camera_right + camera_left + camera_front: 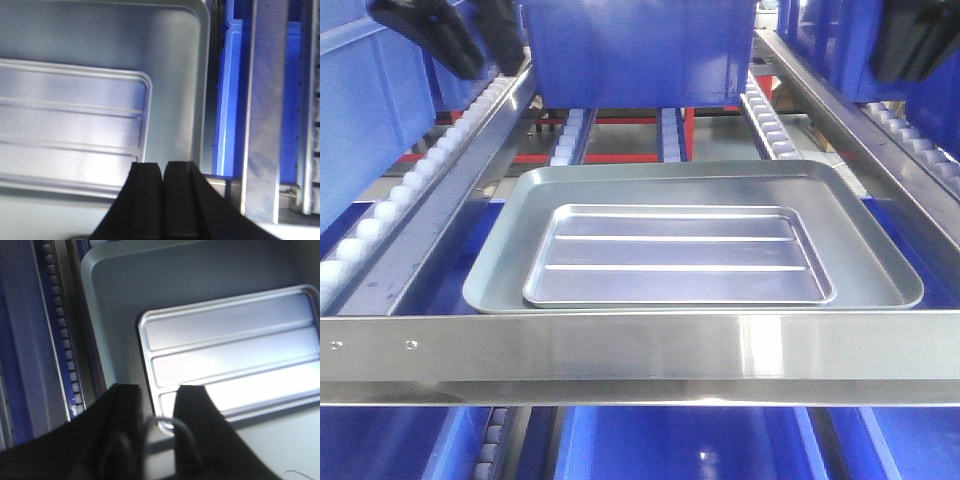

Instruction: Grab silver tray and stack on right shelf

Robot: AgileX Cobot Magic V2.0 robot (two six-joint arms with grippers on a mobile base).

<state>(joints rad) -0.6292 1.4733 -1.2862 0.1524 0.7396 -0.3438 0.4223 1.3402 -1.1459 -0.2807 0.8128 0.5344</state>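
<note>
the silver tray (pixel 678 257) is lying flat inside the larger grey tray (pixel 510 250), just behind the right shelf's front crossbar (pixel 640 355). the left tool (pixel 157 396) is hovering open above the silver tray's corner; the right tool (pixel 162 172) is closed, gripping nothing.

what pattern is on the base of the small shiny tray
Two long raised ridges on the silver tray, clearest in the front view.
</note>
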